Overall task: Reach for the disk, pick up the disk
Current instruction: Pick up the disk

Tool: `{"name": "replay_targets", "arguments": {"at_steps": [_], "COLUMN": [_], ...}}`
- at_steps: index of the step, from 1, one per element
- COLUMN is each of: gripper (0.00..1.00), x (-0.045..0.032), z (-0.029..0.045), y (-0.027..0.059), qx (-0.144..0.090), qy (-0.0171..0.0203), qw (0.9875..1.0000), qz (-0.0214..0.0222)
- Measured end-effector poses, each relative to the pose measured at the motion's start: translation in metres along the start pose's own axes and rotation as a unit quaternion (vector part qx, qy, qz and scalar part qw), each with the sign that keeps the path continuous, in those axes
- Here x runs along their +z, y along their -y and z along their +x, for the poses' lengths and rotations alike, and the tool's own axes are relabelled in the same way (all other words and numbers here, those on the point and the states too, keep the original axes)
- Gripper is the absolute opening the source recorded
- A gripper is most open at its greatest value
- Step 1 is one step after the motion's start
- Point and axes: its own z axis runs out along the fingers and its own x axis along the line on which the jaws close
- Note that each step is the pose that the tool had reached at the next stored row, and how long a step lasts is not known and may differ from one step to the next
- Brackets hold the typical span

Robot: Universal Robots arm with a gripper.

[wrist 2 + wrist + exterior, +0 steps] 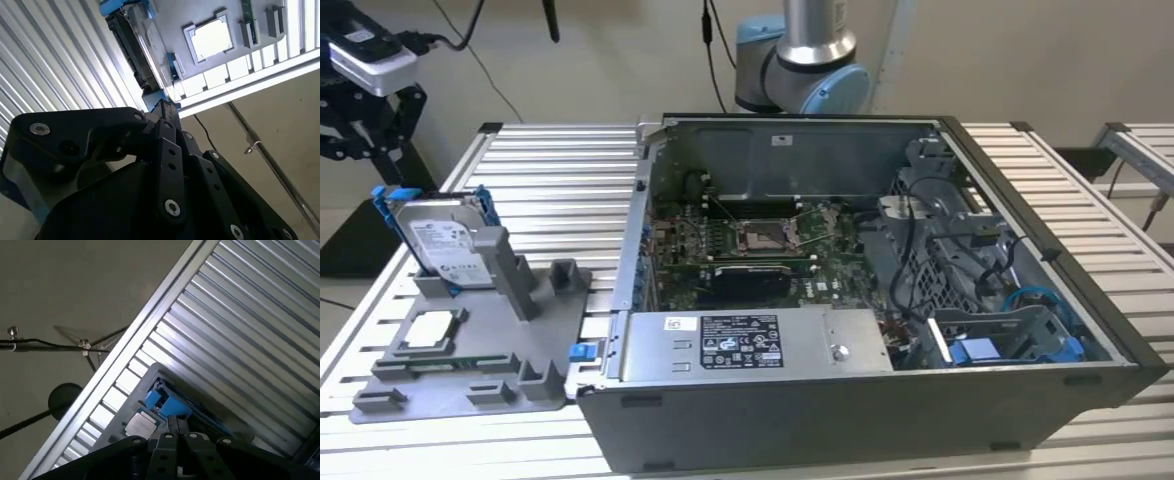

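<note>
— Where was the disk?
— Standing on edge in a slot at the back corner of the grey tray, near the table's edge on the exterior view's left, well apart from the computer case.
— And the gripper?
— In the second wrist view it pointed toward the disk. It was closed, holding nothing.
— Advice?
— I judged it should square up to the disk's flat faces and come in straight, clear of the chip nearer the tray's front.

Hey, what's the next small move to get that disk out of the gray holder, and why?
Probably ease the gripper closer to the disk: it stands upright in the gray holder, and the gripper looks apart from it, not yet gripping.
</note>
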Motion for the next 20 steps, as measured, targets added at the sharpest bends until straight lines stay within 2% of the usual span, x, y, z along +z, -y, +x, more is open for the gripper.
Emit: {"name": "replay_targets", "arguments": {"at_steps": [1, 5, 9, 12, 15, 18, 20], "gripper": [0.00, 0.00, 0.00, 0.00, 0.00, 0.00, 0.00], "x": [0.0001, 0.0004, 0.0008, 0.0012, 0.0016, 0.0020, 0.0024], "z": [0.0000, 0.0000, 0.0000, 0.0000, 0.0000, 0.0000, 0.0000], "y": [-0.0001, 0.0000, 0.0000, 0.0000, 0.0000, 0.0000, 0.0000], "qx": [-0.018, -0.055, -0.091, -0.118, -0.145, -0.172, -0.190], "qy": [-0.0006, -0.0018, -0.0031, -0.0040, -0.0049, -0.0058, -0.0062], "qw": [0.9998, 0.9985, 0.9958, 0.9930, 0.9894, 0.9851, 0.9817], "qz": [0.0000, 0.0000, 0.0001, 0.0001, 0.0002, 0.0002, 0.0004]}}
